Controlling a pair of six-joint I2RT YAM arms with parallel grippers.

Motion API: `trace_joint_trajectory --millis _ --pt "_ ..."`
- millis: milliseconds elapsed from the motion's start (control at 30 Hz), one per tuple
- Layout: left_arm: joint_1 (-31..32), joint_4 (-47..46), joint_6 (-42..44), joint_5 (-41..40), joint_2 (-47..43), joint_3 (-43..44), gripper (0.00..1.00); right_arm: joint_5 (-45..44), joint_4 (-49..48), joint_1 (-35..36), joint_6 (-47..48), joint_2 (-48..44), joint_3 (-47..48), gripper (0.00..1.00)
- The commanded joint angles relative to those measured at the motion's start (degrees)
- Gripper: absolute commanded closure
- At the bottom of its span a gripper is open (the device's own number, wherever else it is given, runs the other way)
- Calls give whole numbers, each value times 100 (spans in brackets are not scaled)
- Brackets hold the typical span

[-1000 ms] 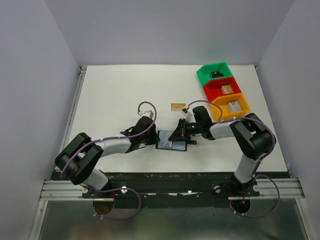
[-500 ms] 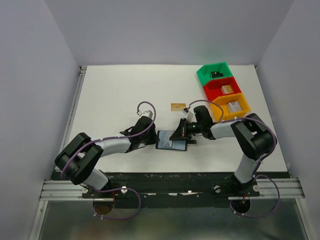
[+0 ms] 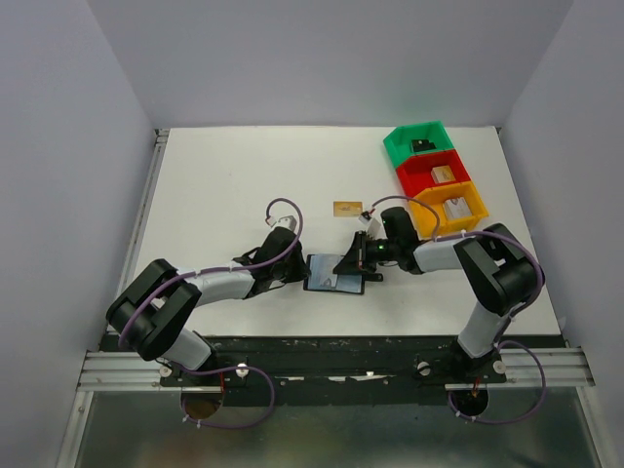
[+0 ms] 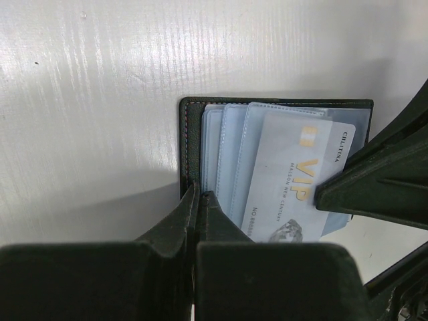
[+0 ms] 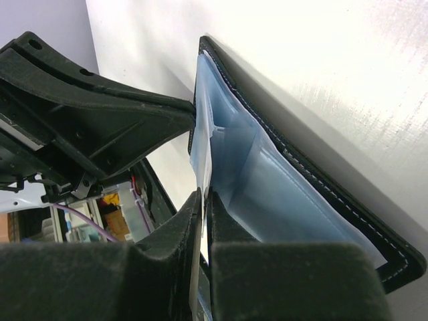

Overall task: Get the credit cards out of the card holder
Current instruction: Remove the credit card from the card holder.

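Left pincer, clenched, pins the card holder's edge to the counter so the right pincer, closing on a silver card, can slide it out.

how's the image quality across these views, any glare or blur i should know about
Top external: even, soft light, faint shadows, but the card holder is tiny. Left wrist: streaky glare on the table, the left gripper dark and soft, the silver card print sharp. Right wrist: table blown out to white at upper right, the right gripper blurred, holder stitching crisp.
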State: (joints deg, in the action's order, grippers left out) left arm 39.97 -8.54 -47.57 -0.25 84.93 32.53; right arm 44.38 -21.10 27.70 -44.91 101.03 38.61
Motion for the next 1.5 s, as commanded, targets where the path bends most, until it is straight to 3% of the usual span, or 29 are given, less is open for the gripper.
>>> trace_joint_trajectory --millis 0,1067,1467 --pt "-68 889 117 -212 165 -318 100 -8 10 -46 96 -163 -99 87" --pt "-77 704 29 -221 -187 -625 100 -404 827 -222 571 -752 -337 100" --pt "-77 1099 222 -397 -1065 -556 100 -878 1854 -222 948 -1243 -135 100"
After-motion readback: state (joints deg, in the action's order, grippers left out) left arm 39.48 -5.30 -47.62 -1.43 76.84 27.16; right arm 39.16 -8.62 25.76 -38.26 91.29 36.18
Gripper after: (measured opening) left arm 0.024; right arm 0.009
